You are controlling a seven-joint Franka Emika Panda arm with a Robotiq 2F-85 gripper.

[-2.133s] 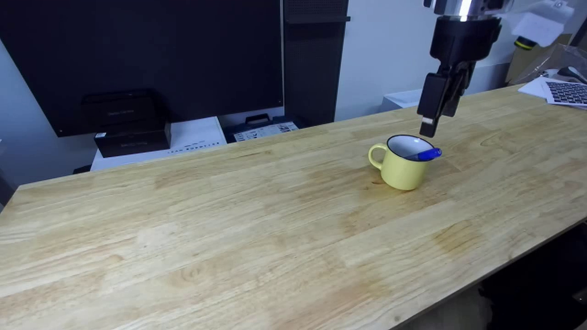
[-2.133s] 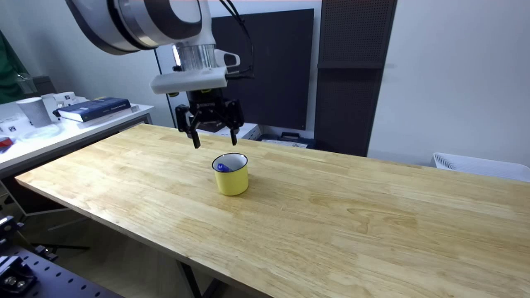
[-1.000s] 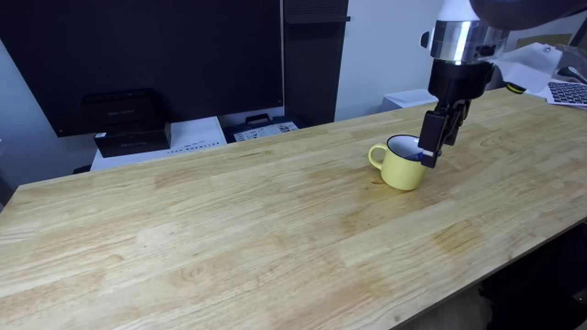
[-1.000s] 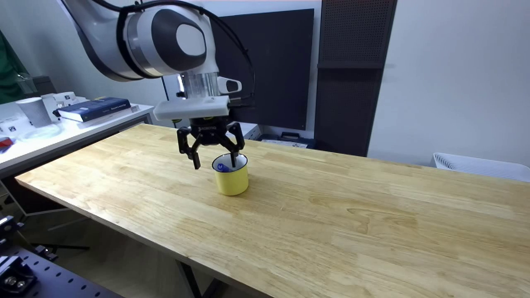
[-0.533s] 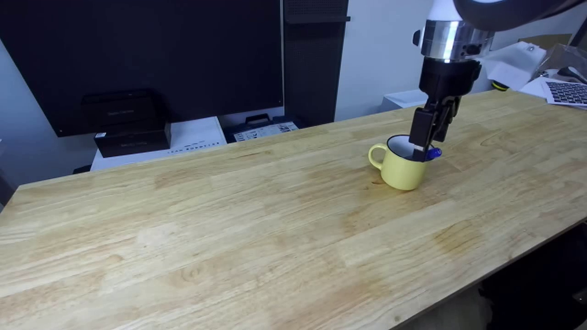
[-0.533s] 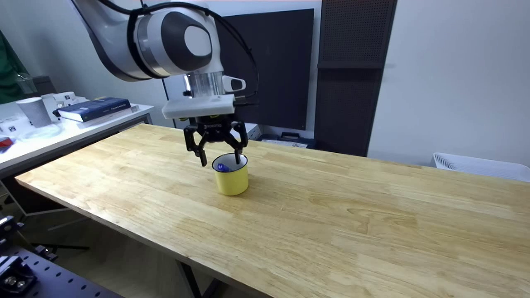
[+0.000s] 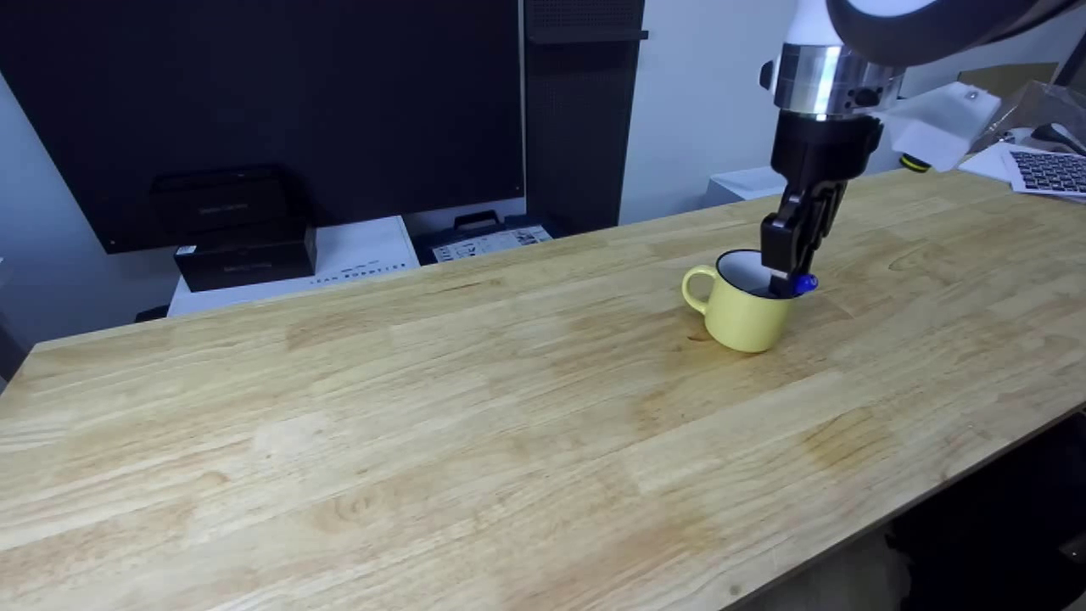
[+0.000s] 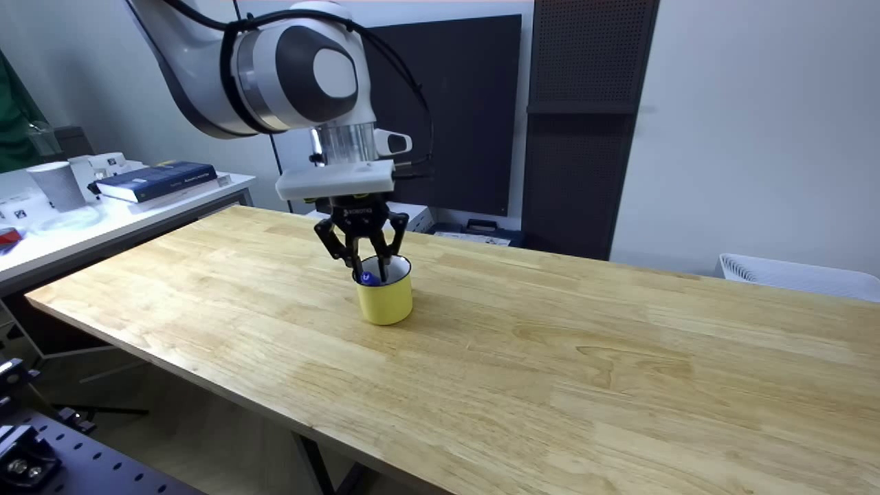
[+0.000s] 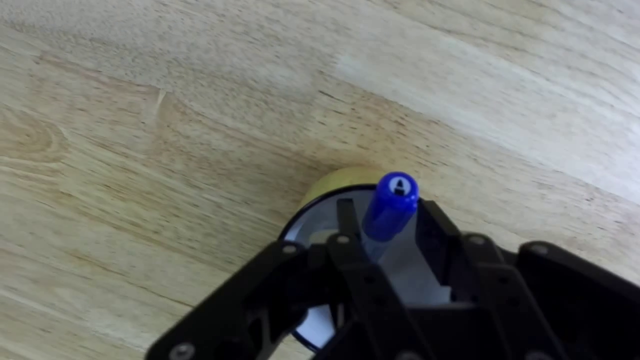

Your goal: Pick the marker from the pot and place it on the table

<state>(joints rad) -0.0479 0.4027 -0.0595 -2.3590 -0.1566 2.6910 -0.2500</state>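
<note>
The pale yellow pot [image 7: 745, 321] stands upright on the wooden table [image 7: 424, 441], its handle [image 7: 697, 290] turned away from the arm in an exterior view. Leaning inside it, the blue marker [image 9: 387, 217] pokes its capped end over the rim; its lower part is hidden. My gripper [image 9: 384, 204] reaches down at the pot's mouth, one finger on each side of the marker. Partly closed, its jaws leave a visible gap on the marker's left in the wrist view; whether the right finger touches it I cannot tell. In an exterior view the fingertips flank the marker [image 8: 367, 278] at the rim.
Behind the table's back edge are black boxes [image 7: 246, 259] and a dark case [image 8: 481, 227]. A keyboard [image 7: 1050, 172] lies at the far end. A white side table holds a blue book [image 8: 157, 181]. A white slatted item [image 8: 797, 275] stands beyond the back edge.
My gripper has come down from above to the pot's mouth and shifted slightly over it. In the last half second its fingers have drawn together around the marker. Pot and marker look unmoved.
</note>
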